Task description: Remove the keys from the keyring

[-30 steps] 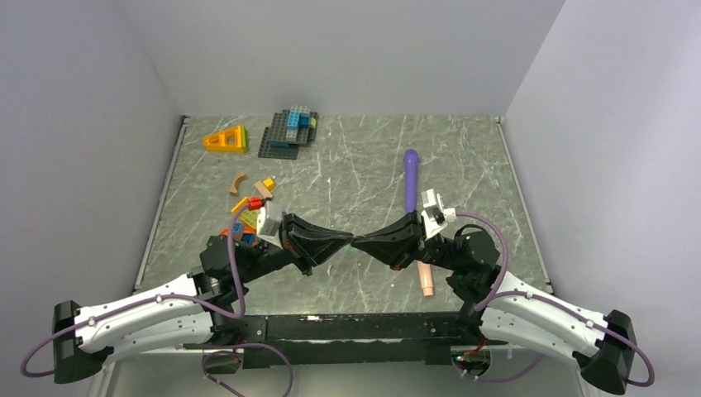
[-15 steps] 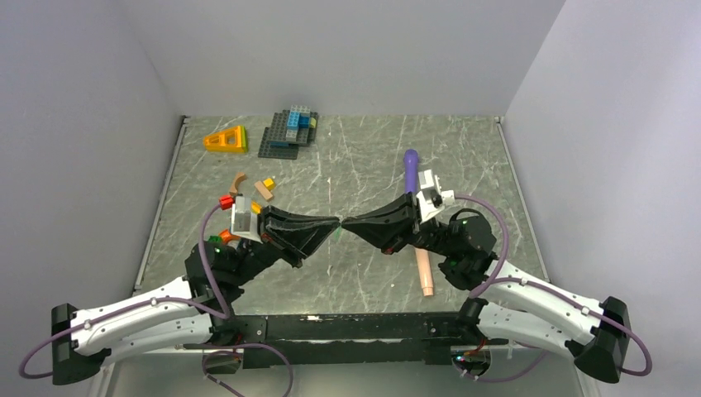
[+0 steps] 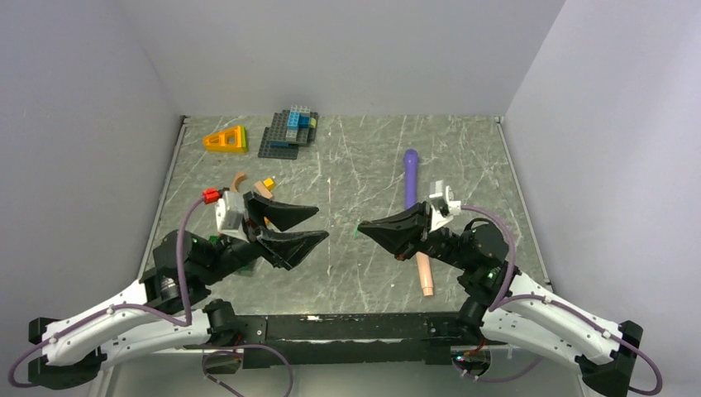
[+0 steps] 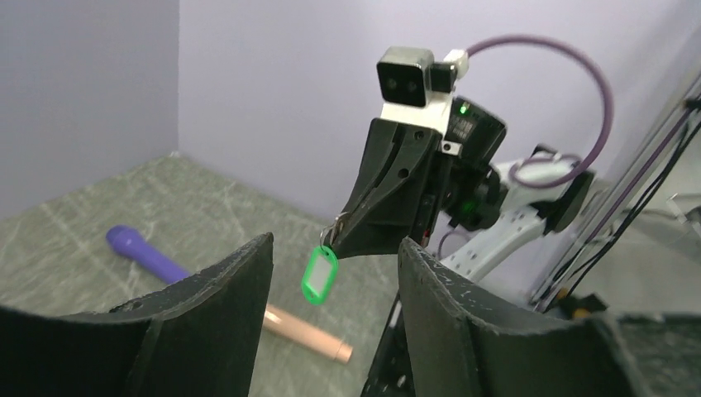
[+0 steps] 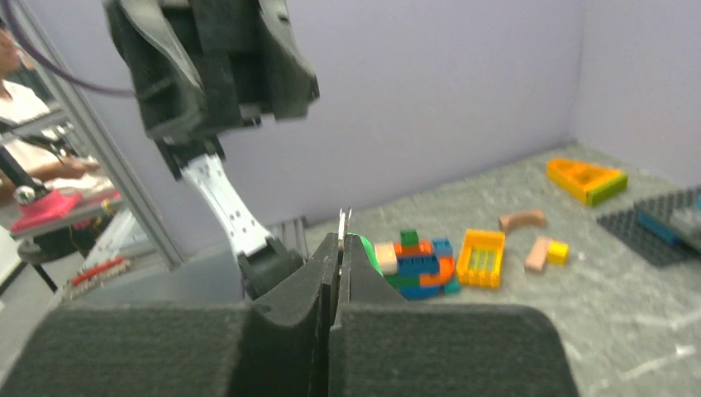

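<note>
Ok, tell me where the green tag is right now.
The green tag hangs off a ring pinched at the tip of the right gripper, mid-air, centre of the left wrist view.

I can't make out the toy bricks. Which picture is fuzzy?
Right wrist view: the bricks look soft and blurry, out of focus. Left wrist view: the green tag is fairly clear, while the wall behind is hazy. Top view: sharp and evenly lit.

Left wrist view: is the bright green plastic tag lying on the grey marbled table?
No, the bright green plastic tag hangs in the air from a small metal ring pinched in the shut right pincer.
</note>
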